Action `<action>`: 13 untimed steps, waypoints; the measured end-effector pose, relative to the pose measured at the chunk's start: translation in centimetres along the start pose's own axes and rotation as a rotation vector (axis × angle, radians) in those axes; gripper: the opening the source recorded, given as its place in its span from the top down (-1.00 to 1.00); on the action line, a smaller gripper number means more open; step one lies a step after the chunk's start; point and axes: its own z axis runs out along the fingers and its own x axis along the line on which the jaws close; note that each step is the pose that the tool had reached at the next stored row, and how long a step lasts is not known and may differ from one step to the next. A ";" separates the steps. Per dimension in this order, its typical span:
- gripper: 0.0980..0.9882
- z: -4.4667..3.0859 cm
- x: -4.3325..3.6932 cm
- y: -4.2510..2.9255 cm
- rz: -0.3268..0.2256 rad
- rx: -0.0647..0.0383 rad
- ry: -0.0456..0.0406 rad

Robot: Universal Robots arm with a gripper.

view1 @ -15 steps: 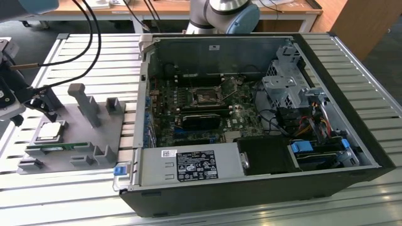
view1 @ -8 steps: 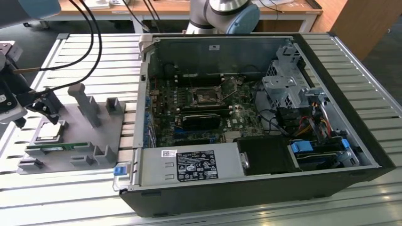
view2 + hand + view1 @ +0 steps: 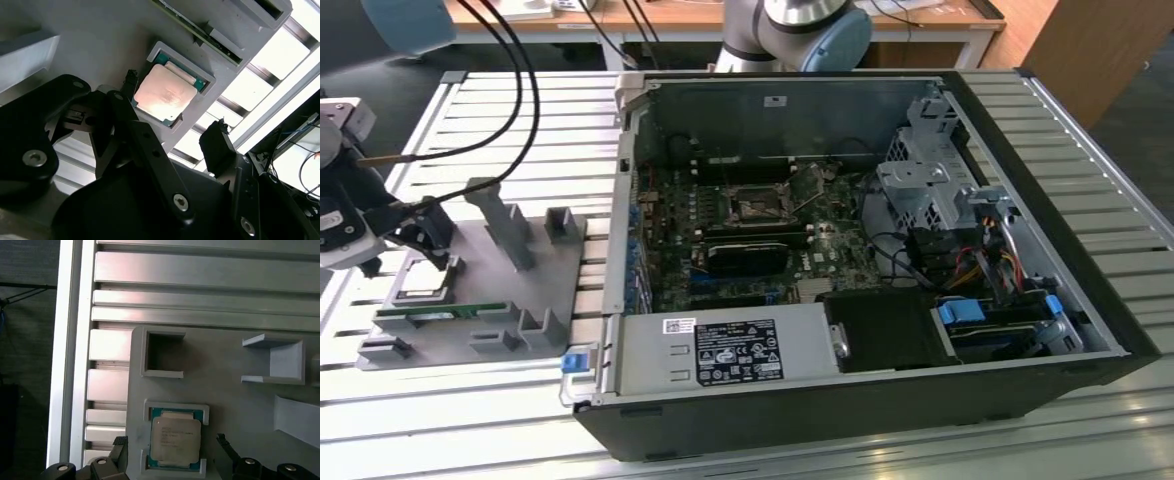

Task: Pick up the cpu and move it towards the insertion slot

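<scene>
Either side of cpu [image 3: 175, 440]: tool [image 3: 173, 106] jaws (spread apart).

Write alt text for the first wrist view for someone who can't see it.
A square silver-topped chip sits in a pocket of a grey holder plate, with the open hand straddling it, a black finger on each side, not touching. Another square pocket on the plate is empty, and the plate lies on a slatted metal table.
</scene>
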 end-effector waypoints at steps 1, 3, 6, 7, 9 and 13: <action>-0.52 0.11 0.00 0.00 0.000 0.000 0.0001; -0.52 0.33 0.00 -0.01 0.001 0.000 0.0000; -0.52 0.60 -0.01 -0.02 0.003 0.000 -0.0001; -0.52 0.69 -0.01 -0.03 0.003 0.000 -0.0001; -0.52 0.89 -0.02 -0.03 0.004 0.001 -0.0002; -0.52 1.26 -0.04 -0.04 0.017 0.001 -0.0006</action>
